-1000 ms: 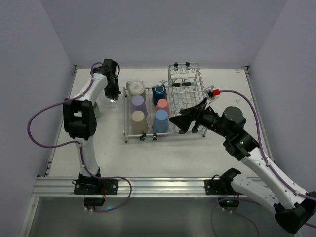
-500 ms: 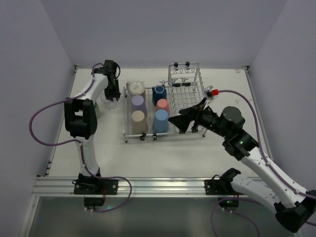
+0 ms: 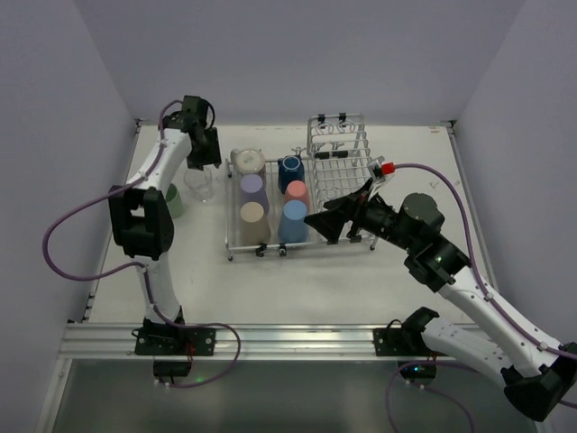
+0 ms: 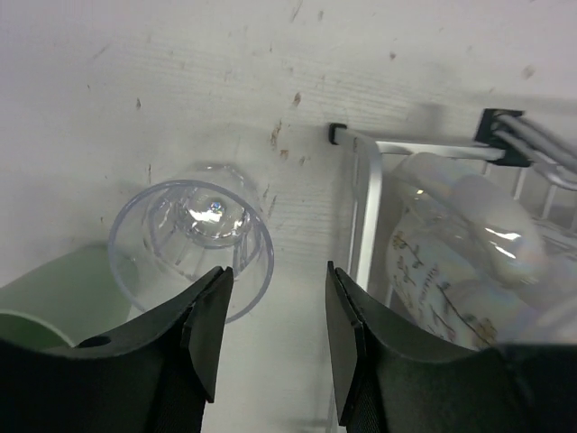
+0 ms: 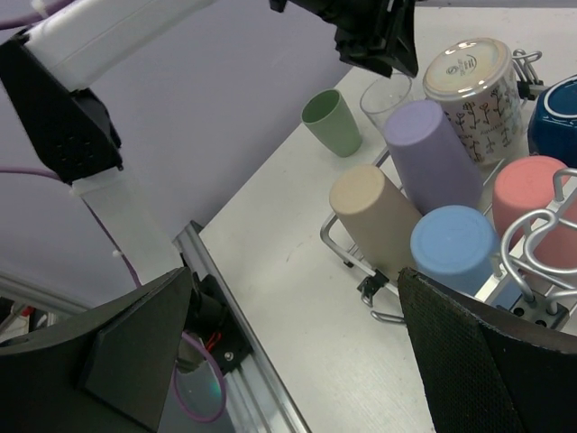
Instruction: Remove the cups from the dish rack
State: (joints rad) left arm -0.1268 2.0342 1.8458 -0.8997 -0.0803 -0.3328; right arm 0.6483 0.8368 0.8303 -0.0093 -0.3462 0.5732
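Note:
The silver wire dish rack [image 3: 347, 153] holds a speckled cream mug [image 3: 248, 162], lavender [image 3: 253, 188], tan [image 3: 253, 216], dark blue [image 3: 290, 170], pink [image 3: 297, 194] and light blue [image 3: 294, 219] cups, all upside down. A clear cup [image 3: 200, 185] stands upright on the table left of the rack, next to a pale green cup [image 3: 174, 200]. My left gripper [image 3: 206, 155] is open and empty above the gap between the clear cup [image 4: 191, 239] and the rack corner [image 4: 365, 207]. My right gripper [image 3: 323, 224] is open wide and empty, just right of the light blue cup [image 5: 453, 244].
The taller basket half of the rack [image 3: 341, 144] is at the back right. The aluminium rail [image 3: 270, 338] runs along the table's near edge. In the right wrist view the left gripper [image 5: 374, 36] hangs over the clear cup [image 5: 388, 97] and green cup [image 5: 331, 122].
My left gripper has drawn up and back from the clear cup, which stays standing on the table. My right gripper has edged slightly left toward the rack.

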